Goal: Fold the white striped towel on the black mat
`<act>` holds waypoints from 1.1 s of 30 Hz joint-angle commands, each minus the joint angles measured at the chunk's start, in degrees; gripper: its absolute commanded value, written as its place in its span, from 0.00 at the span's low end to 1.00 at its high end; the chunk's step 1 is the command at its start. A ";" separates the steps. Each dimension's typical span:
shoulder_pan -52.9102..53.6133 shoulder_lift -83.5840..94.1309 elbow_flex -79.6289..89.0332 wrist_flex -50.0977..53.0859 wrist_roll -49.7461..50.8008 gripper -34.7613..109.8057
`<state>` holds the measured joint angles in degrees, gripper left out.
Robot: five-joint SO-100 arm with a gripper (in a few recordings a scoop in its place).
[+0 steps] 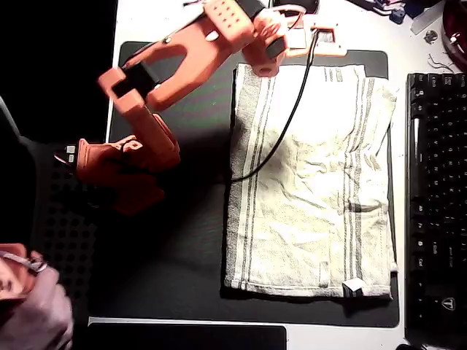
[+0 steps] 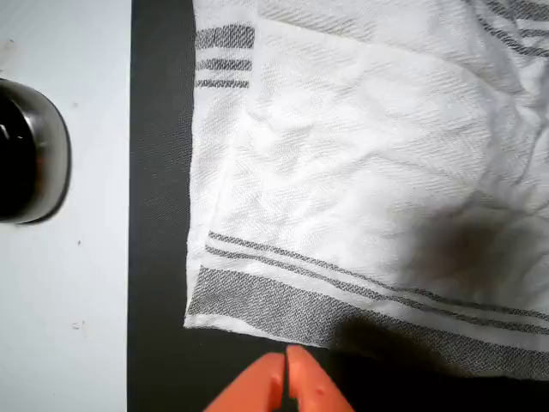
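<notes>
The white striped towel (image 1: pixel 314 182) lies spread flat and wrinkled on the right half of the black mat (image 1: pixel 175 255), its small hem tag (image 1: pixel 354 286) at the bottom edge. My orange gripper (image 1: pixel 264 65) hangs over the towel's top left corner in the overhead view. In the wrist view the gripper (image 2: pixel 286 378) is shut, its two tips pressed together with nothing between them. It sits over bare black mat (image 2: pixel 159 257), just off the grey-striped edge near a corner of the towel (image 2: pixel 360 172).
A black cable (image 1: pixel 284 124) runs from the arm across the towel. A black keyboard (image 1: pixel 438 204) lies right of the mat, a perforated black panel (image 1: pixel 58 219) to the left. A person's hand (image 1: pixel 36 310) is at the bottom left. A dark round object (image 2: pixel 30 154) rests on the white table (image 2: pixel 64 300).
</notes>
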<state>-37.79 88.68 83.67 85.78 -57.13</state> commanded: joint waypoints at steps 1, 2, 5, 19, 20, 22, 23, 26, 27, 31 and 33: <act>-1.14 -4.22 -6.33 -0.70 0.18 0.24; -1.32 -6.24 -7.91 -1.05 0.35 0.24; -1.58 -12.04 -13.10 -1.05 0.44 0.25; -2.64 -31.46 -29.09 -1.76 2.90 0.30; -2.64 -32.78 -30.06 -1.76 3.08 0.30; -2.81 -35.60 -32.87 -0.70 3.43 0.31; -2.90 -36.47 -33.40 -0.79 3.60 0.31; -2.90 -38.67 -34.89 -1.32 3.43 0.31; -2.90 -39.29 -35.42 -1.41 3.34 0.31; -2.90 -41.57 -37.71 -0.97 3.16 0.31; -2.90 -42.28 -37.97 -0.88 3.25 0.31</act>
<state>-39.73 45.53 47.55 84.11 -53.35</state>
